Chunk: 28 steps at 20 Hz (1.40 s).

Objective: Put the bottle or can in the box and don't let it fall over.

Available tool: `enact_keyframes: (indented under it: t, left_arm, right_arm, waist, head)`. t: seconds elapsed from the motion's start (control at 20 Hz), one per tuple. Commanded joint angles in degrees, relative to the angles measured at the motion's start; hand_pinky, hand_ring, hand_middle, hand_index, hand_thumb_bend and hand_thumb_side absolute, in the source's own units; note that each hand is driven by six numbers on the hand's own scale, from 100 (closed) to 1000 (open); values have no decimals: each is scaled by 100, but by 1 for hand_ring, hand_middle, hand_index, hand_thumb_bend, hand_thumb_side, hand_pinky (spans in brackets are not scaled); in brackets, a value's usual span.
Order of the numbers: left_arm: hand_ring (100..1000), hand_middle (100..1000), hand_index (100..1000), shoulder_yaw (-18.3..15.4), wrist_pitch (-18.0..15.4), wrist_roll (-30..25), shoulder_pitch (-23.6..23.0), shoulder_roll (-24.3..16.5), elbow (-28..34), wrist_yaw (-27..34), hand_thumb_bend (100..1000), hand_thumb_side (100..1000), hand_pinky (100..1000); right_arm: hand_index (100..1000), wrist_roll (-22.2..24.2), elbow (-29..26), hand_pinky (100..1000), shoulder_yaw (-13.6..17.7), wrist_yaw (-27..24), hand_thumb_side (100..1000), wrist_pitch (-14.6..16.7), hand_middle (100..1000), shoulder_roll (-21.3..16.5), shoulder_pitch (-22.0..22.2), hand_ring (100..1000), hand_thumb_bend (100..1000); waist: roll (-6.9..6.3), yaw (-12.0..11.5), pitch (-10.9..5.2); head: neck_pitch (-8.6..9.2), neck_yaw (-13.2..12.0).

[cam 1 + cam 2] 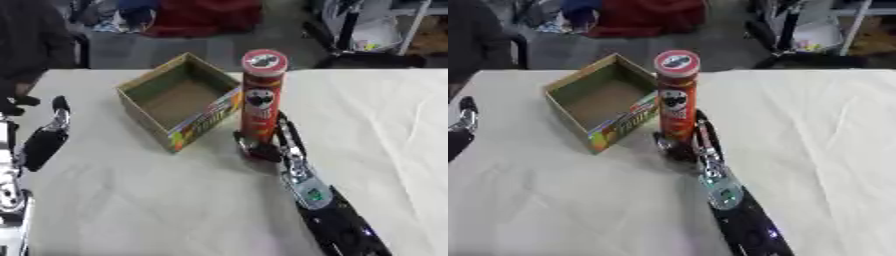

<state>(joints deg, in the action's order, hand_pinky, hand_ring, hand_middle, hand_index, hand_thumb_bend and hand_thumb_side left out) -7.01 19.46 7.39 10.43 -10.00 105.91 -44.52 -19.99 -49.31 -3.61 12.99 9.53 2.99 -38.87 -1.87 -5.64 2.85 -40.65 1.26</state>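
Observation:
A tall red crisp can (262, 95) with a white-rimmed lid stands upright on the table, just off the right side of the box. The open cardboard box (206, 120) is empty, sits turned at an angle, and has a colourful printed front wall. My right hand (278, 145) comes in from the lower right and is at the foot of the can, thumb on the can's left and fingers curled up its right side. My left hand (44, 141) is raised at the left edge, fingers up and relaxed, well away from the box.
A white cloth covers the table (131, 200), with wide bare stretches in front of the box and to the right of the can. Beyond the far edge are chair legs (350, 30) and red fabric (201, 17) on the floor.

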Motion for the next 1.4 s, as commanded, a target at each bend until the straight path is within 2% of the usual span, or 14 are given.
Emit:
enact_keyframes:
  t: [0.05, 0.4, 0.6, 0.75, 0.8, 0.85, 1.0, 1.1, 1.15, 1.2, 1.25, 1.35, 1.4]
  left_arm:
    - [684, 652, 649, -95, -31, -45, 7, -96, 37, 128, 275, 580, 613]
    - [682, 648, 644, -104, -170, -160, 21, -50, 32, 400, 261, 585, 607]
    - [682, 648, 644, -55, -298, -274, 159, 3, 35, 527, 254, 587, 607]
    - [682, 648, 644, 17, -408, -392, 328, 29, 34, 555, 250, 586, 608]
    - [681, 648, 644, 45, -443, -429, 401, 44, 33, 562, 177, 614, 608]
    - [681, 648, 644, 89, -483, -473, 487, 55, 28, 571, 248, 586, 608]
    - [681, 648, 644, 214, -596, -615, 735, 88, -13, 600, 245, 586, 608]
    - [682, 648, 643, 279, -654, -687, 866, 108, -33, 617, 242, 587, 608]
    - [682, 647, 643, 309, -682, -720, 919, 119, -39, 627, 241, 588, 608]
    - [682, 647, 643, 330, -705, -748, 953, 129, -44, 635, 240, 588, 608]
    - [682, 648, 643, 345, -723, -772, 972, 135, -48, 641, 240, 589, 608]
    - [682, 648, 643, 358, -745, -805, 988, 140, -54, 647, 240, 590, 608]
    - [682, 648, 643, 359, -749, -813, 990, 141, -55, 648, 240, 590, 608]
  right_arm:
    - [357, -238, -113, 845, -34, -235, 100, -67, 843, -222, -188, 894, 100]
    - [352, 64, -475, 847, -131, -599, 100, -219, 833, -592, -770, 885, 100]
    - [354, 324, -493, 848, -145, -831, 100, -291, 830, -702, -1180, 881, 100]
    - [357, 533, -349, 853, -106, -910, 100, -302, 835, -685, -1483, 886, 100]
    - [361, 617, -297, 857, -95, -871, 100, -267, 832, -680, -1574, 892, 119]
    - [366, 748, -236, 860, -81, -847, 100, -208, 847, -666, -1651, 896, 100]
    - [376, 1108, -12, 860, -7, -728, 100, 17, 850, -652, -1859, 899, 100]
    - [541, 1324, 134, 860, -15, -553, 100, 141, 887, -637, -1966, 928, 100]
    - [782, 1451, 217, 871, -50, -277, 100, 157, 923, -641, -2010, 953, 100]
    - [850, 1571, 271, 875, -66, 56, 100, 180, 936, -644, -2036, 961, 100]
    - [1000, 1649, 292, 900, -94, 456, 306, 194, 991, -667, -2053, 995, 248]
    - [1000, 1637, 285, 903, -72, 1255, 320, 164, 992, -668, -2053, 996, 257]
    - [1000, 1610, 280, 903, -40, 1497, 320, 155, 992, -648, -2047, 996, 257]
  waist:
    - [-10, -15, -62]
    - [18, -107, -55]
    - [27, -298, 1]
    - [44, -597, 86]
    - [56, -719, 120]
    - [74, -873, 159]
    - [151, -1289, 267]
    - [220, -1501, 324]
    - [256, -1581, 347]
    - [280, -1630, 362]
    - [305, -1657, 373]
    - [333, -1676, 384]
    - [336, -1678, 386]
  head:
    - [80, 36]
    - [120, 106]
    - [229, 263]
    - [384, 486]
    - [445, 590]
    - [519, 734]
    - [710, 1100]
    - [796, 1290]
    - [828, 1375]
    - [851, 1432]
    - [871, 1471]
    - [889, 1510]
    - [892, 1516]
